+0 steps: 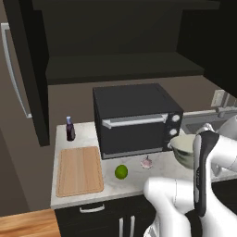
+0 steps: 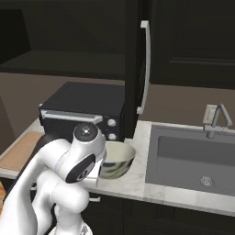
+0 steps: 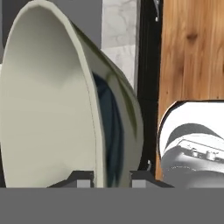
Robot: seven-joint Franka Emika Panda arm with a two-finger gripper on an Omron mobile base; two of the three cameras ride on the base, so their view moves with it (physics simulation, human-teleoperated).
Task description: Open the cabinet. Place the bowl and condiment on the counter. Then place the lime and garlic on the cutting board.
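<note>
Cream bowl (image 2: 117,159) upright on counter (image 2: 137,183) (rim pinched), lime (image 1: 121,172) beside garlic (image 1: 147,162), cutting board (image 1: 79,170) bare

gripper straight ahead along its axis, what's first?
The bowl: the gripper is shut on its rim. Beyond the bowl, probably the counter, though depth is unclear.

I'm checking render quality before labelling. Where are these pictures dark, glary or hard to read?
Left base view: cabinet interior near black, shelves barely readable; lime crisp. Right base view: soft sheen inside the bowl, no harsh glare. Hand view: bowl rim close and huge between the fingers, edges sharp.
</note>
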